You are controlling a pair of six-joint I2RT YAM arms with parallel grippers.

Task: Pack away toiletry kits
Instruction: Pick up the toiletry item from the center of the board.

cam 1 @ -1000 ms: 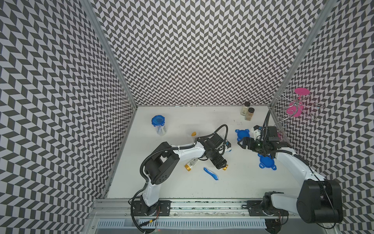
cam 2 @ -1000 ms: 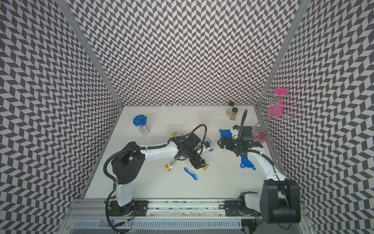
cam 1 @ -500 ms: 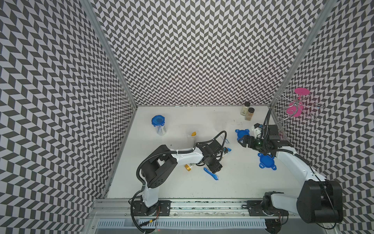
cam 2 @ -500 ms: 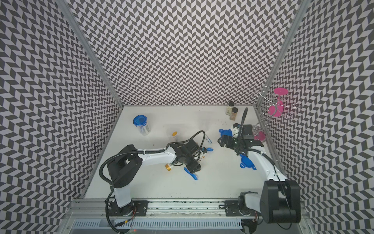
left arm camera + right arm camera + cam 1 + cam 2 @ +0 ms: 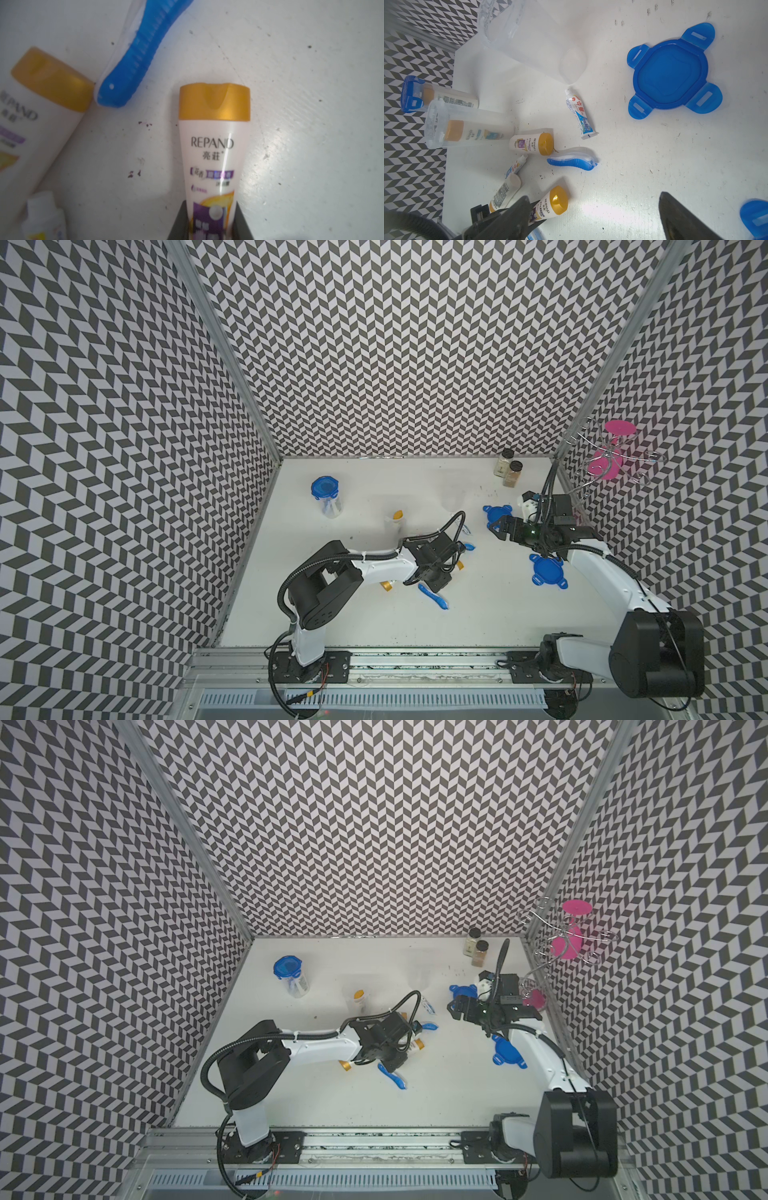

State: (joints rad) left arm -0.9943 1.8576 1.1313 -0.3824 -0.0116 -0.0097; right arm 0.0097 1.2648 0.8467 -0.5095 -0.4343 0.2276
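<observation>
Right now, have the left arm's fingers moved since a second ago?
Yes. The left fingers have come toward the front rail, closer to the blue toothbrush lying there, and shut on a gold-capped tube.

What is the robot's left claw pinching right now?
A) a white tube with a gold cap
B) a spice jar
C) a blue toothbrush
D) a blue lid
A: in the left wrist view the left claw is clamped on the white tube with a gold cap.

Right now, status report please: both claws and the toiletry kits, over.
Left claw shut on gold-capped tube. Right claw open, empty. One cup lidded, two lids lying loose. Toothbrush close beside held tube, apart.
</observation>
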